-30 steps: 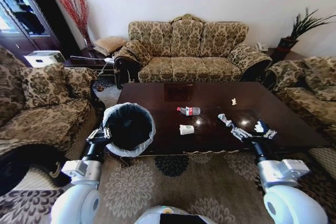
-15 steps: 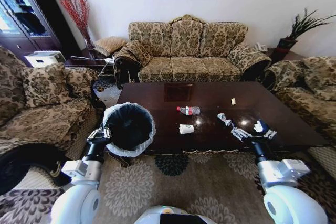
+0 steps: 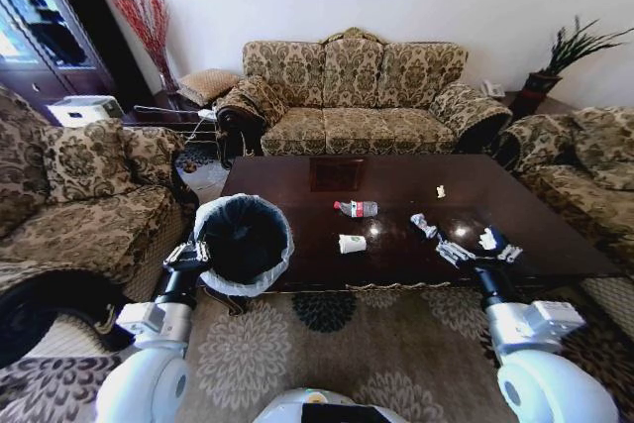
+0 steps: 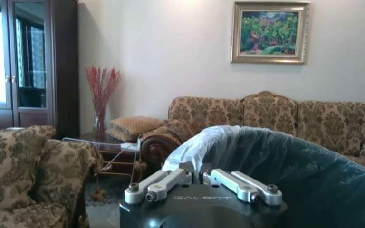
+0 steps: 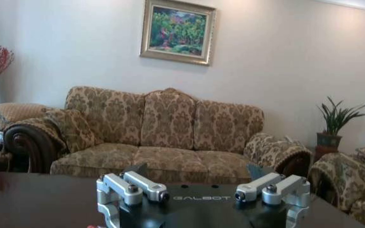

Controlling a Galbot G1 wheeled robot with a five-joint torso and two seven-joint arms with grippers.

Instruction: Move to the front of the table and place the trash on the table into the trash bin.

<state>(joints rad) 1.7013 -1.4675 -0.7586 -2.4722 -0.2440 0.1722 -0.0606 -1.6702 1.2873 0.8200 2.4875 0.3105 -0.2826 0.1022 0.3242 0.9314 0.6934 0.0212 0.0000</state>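
1 bottle (image 3: pixel 358 209), 1 cup (image 3: pixel 351 244), 1 bin (image 3: pixel 244 243)

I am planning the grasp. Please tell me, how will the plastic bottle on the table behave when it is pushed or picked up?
The plastic bottle lies on its side on the glossy table, so a push would probably roll or slide it. It looks clear and empty, likely light and easily dented.

Left gripper (image 4: pixel 198 176) clamped on trash bin (image 4: pixel 309 166) rim; sofa (image 4: pixel 277 116) behind.

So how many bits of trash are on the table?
5: bottle mid-table, cup nearer the robot, wrapper right of them, a white piece farther back, another at the right gripper.
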